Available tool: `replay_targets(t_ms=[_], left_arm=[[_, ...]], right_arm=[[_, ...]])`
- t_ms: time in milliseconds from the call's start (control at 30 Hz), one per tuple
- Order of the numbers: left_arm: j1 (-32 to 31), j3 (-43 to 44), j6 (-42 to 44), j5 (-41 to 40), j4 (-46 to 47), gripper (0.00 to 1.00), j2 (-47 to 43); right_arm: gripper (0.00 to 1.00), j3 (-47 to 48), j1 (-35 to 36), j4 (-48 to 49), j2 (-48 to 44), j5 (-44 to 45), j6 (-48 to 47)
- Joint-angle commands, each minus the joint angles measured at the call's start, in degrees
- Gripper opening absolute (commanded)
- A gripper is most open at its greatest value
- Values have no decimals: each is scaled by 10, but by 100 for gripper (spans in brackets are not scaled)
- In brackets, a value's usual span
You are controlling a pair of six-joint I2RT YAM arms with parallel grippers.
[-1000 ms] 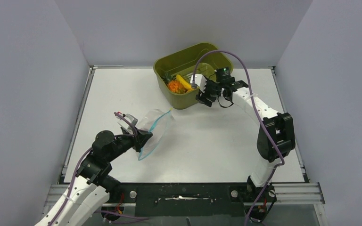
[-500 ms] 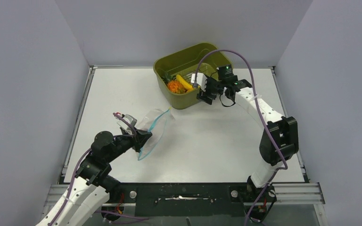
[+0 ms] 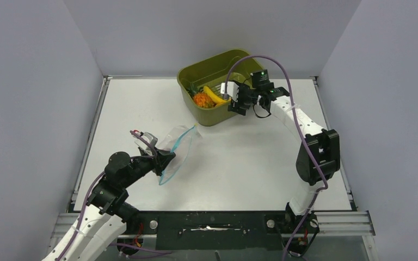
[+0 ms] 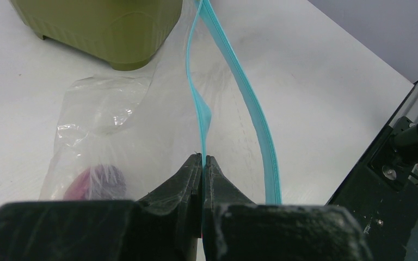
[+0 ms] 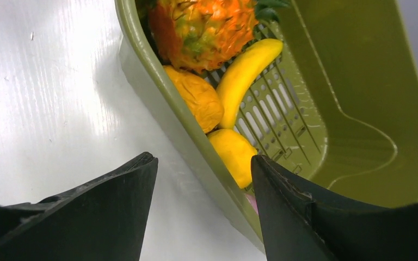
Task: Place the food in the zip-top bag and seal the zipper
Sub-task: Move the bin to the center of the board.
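The clear zip-top bag (image 3: 175,147) lies left of centre, its mouth held up and gaping. My left gripper (image 3: 163,159) is shut on one teal zipper (image 4: 201,109) lip; the other lip (image 4: 256,114) arcs free to the right. A purple-pink piece (image 4: 95,182) sits inside the bag. My right gripper (image 3: 234,106) is open and empty over the near rim of the olive basin (image 3: 238,60); its jaws straddle the rim (image 5: 196,147). In the basin lie the orange fruit with green top (image 5: 204,27), the banana (image 5: 245,73), an orange-brown piece (image 5: 198,98) and a yellow piece (image 5: 234,152).
The basin stands at the back centre of the white table (image 3: 250,157). Grey walls enclose the table on three sides. A black rail (image 3: 212,223) runs along the near edge.
My right gripper has moved back and slightly left, up to the basin's near rim. The left gripper and the bag have stayed put.
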Motion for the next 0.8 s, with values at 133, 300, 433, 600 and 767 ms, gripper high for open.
replay_targets(t_ms=[133,300,433,600,767], left_arm=[[0,4,9,-2,24,0,-1],[0,3,10,-5,25,0,-1],[0,4,11,-13,24,0,-1],[0,5,11,-25,21,0,-5],[1,4,12,-30,19,0,-8]], right_arm=[[60,62,-6,-51,57,5,-38],[51,37,-3,-32,51,10,-11],[41,7,8,10,30,42,39],[35,-12,33,26,16,78,108],[28,-29,69,45,7,133,179]])
